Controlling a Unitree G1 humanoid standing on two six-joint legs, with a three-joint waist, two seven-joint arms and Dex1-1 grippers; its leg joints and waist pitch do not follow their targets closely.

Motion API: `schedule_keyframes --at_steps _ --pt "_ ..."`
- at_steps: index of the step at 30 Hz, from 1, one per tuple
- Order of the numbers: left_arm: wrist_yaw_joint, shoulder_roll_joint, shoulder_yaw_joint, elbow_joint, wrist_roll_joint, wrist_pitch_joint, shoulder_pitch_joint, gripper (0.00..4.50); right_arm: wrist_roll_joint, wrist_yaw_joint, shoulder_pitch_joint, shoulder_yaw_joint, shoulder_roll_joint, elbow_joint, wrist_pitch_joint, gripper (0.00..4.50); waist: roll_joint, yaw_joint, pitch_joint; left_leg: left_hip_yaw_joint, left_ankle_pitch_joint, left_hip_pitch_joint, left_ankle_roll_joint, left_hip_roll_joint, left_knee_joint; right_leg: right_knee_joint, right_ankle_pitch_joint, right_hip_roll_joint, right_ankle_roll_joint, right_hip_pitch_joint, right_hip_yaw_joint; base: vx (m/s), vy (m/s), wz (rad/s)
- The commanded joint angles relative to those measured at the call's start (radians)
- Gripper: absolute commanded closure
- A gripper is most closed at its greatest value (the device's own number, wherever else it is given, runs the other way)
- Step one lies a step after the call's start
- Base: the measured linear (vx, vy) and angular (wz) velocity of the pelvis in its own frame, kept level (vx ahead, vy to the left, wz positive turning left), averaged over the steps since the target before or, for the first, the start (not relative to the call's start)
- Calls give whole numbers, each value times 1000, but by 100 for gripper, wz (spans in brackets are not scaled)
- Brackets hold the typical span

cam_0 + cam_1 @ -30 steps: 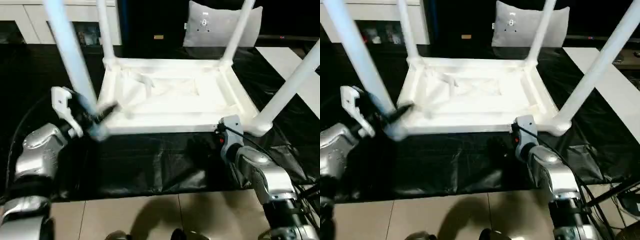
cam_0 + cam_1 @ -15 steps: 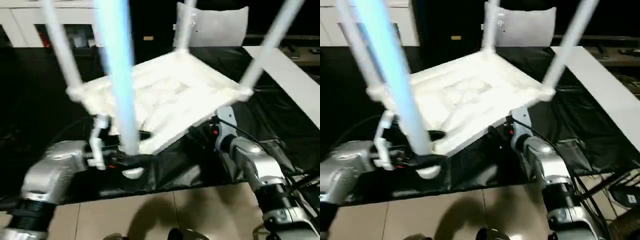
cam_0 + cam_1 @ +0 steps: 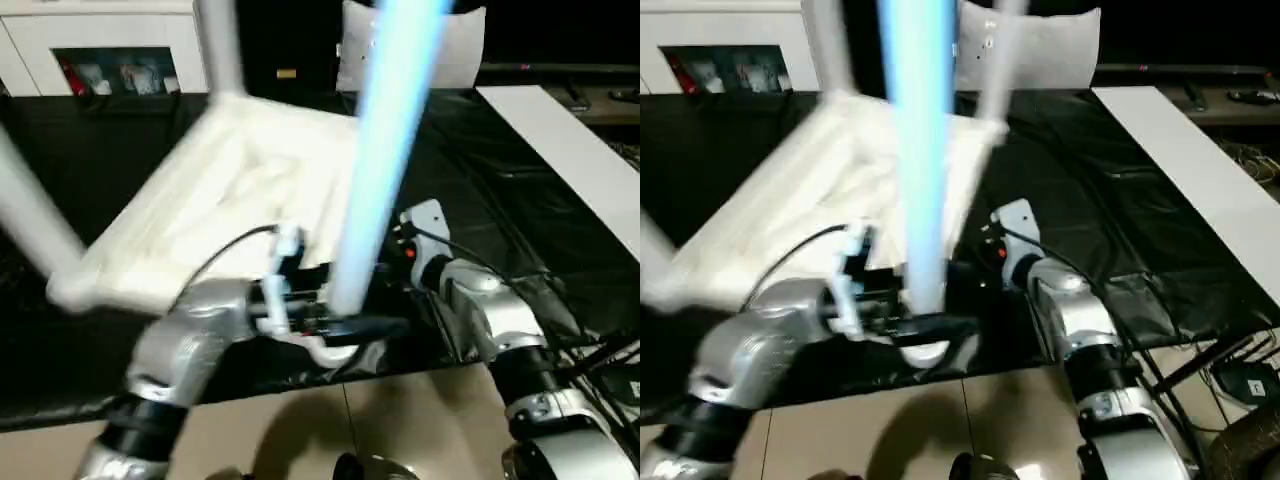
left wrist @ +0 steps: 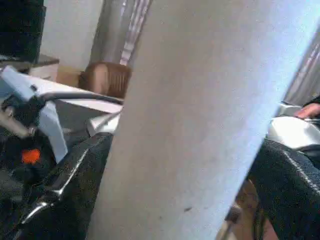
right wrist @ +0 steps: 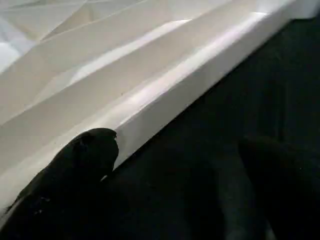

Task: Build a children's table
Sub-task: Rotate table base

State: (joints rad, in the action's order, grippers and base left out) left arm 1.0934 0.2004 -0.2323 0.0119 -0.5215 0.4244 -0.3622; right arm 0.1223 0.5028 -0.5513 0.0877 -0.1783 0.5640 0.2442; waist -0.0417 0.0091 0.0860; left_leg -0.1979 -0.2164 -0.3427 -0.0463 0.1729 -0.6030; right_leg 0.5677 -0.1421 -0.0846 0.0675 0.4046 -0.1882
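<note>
My head views are well lit, with much of the scene covered in black sheeting. The near leg (image 3: pixel 385 150) burns out to a blue-white streak, and the tabletop (image 3: pixel 220 200) smears with motion blur. A soft shadow lies on the pale floor (image 3: pixel 400 430). In my left wrist view that leg is a defocused slab, lit brighter along one side.

Both forearms are rounded silver shells ending in black ribbed collars near the elbows. The left forearm (image 3: pixel 190 335) carries a white bracket and a thin black cable; the right forearm (image 3: pixel 480 310) has a white wrist plate with a small red light.
</note>
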Motion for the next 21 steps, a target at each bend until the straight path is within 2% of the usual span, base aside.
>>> schedule_keyframes --at_steps 1,3,5,7,8,9,10,12,15,16,18,19,20,21 --pt "-59 -32 -21 -28 53 -53 -29 4 -2 28 -15 34 10 0 -16 0 -5 12 -79 38 -118 -7 62 66 61 -86 -444 -96 10 -72 89 0 0 0" --pt "-85 -41 -17 -51 78 -85 -40 4 -6 20 -11 32 5 1 -16 0 -6 11 -78 38 -124 -7 62 64 61 -90 -463 -96 -6 -71 87 0 0 0" --pt "-183 -64 12 -116 137 -141 -77 4 -12 -14 -1 13 -9 7 -17 0 -8 13 -77 36 -129 -2 61 60 59 -97 -484 -90 -26 -66 84 0 0 0" --pt "-206 -67 32 -141 149 -164 -92 4 -20 -38 5 -4 -19 18 -19 0 -9 21 -78 38 -129 -2 53 64 61 -96 -494 -93 -40 -68 83 0 0 0" --pt "-222 -65 45 -158 160 -178 -101 4 -27 -54 11 -18 -28 25 -20 0 -6 23 -78 38 -126 -1 54 62 61 -98 -491 -92 -44 -66 83 0 0 0" --pt "-228 -64 50 -164 164 -183 -104 4 -30 -61 13 -23 -32 28 -20 0 -8 26 -79 38 -122 1 53 65 61 -95 -476 -91 -43 -63 85 0 0 0" --pt "-231 -57 62 -172 165 -188 -108 4 -29 -76 23 -42 -44 33 -21 0 -5 28 -78 38 -122 -1 50 63 61 -94 -471 -93 -42 -66 85 0 0 0" --pt "-226 -49 72 -177 163 -200 -107 4 -21 -85 46 -72 -68 32 -28 0 -7 30 -80 37 -124 -3 50 60 60 -95 -473 -93 -51 -68 84 0 0 0" --pt "-205 -35 62 -162 164 -200 -94 4 -8 -69 70 -84 -89 6 -31 0 -10 32 -81 36 -119 -5 62 59 59 -94 -463 -90 -55 -68 82 0 0 0" --pt "-193 -26 51 -152 169 -200 -86 4 -2 -62 80 -88 -97 -8 -28 0 -11 30 -81 38 -117 -10 65 57 60 -92 -461 -91 -59 -71 81 0 0 0" --pt "-183 -9 34 -144 182 -200 -75 4 6 -51 90 -93 -106 -25 -26 0 -11 27 -79 37 -122 -8 71 57 59 -96 -473 -90 -58 -67 80 0 0 0" --pt "-161 36 1 -138 214 -199 -54 4 18 -32 105 -108 -127 -57 -22 0 -11 27 -79 37 -126 -8 73 57 59 -97 -484 -90 -61 -67 80 0 0 0" --pt "-161 36 1 -138 214 -199 -54 4 18 -32 105 -108 -127 -57 -22 0 -10 29 -78 38 -129 -5 75 58 60 -98 -488 -90 -65 -66 81 0 0 0" --pt "-156 54 -9 -136 225 -197 -47 4 25 -24 111 -114 -135 -71 -11 0 -4 29 -77 39 -130 -4 75 60 61 -97 -488 -89 -62 -63 81 0 0 0"
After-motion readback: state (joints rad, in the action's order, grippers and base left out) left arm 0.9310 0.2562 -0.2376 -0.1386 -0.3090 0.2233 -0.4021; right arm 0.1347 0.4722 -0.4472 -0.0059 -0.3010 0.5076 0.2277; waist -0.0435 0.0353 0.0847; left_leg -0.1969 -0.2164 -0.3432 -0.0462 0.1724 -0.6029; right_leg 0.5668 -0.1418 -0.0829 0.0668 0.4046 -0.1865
